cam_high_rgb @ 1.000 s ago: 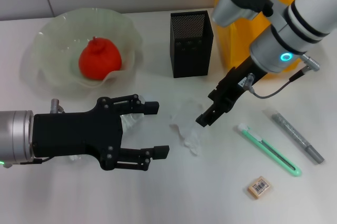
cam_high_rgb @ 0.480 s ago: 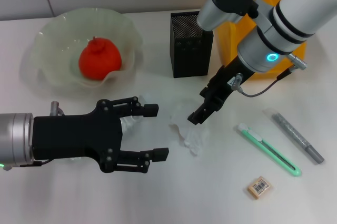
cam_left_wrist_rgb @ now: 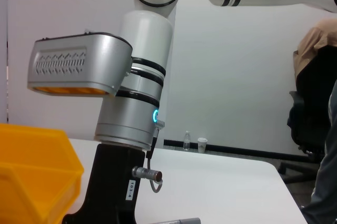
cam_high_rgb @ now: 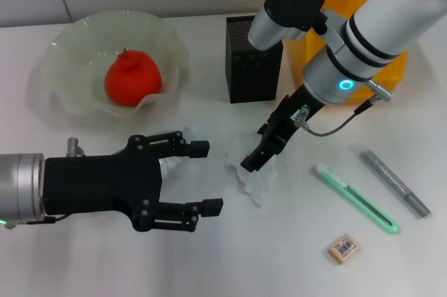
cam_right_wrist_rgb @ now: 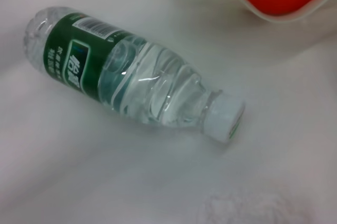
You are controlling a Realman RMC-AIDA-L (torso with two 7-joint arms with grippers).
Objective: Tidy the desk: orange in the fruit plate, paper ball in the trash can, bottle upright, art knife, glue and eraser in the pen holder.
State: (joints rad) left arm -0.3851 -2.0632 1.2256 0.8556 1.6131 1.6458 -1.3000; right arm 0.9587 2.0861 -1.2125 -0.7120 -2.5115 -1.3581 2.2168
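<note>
Paper ball, the crumpled white wad (cam_high_rgb: 253, 177), sits on the white desk (cam_high_rgb: 279, 255) right under the right gripper (cam_high_rgb: 257, 157). Can't tell from any view whether that gripper's jaws are spread or closed, they just look like a dark tip touching or nearly touching the wad's top edge. The left gripper (cam_high_rgb: 202, 177) hangs well above the desk with its black fingers (cam_high_rgb: 183, 147) spread wide, nothing between them. The clear plastic bottle with the dark green label (cam_right_wrist_rgb: 126, 84) lies on its side under that hand, white cap (cam_right_wrist_rgb: 226, 116) pointing toward the paper. The red-orange fruit (cam_high_rgb: 133, 79) is in the pale green wavy bowl (cam_high_rgb: 70, 45). Behind the paper stand the black mesh cup (cam_high_rgb: 253, 59) and the yellow bin (cam_high_rgb: 307, 52). To the right of the paper lie a green art knife (cam_high_rgb: 357, 198), a grey glue pen (cam_high_rgb: 394, 182) and the beige eraser (cam_high_rgb: 343, 247).
</note>
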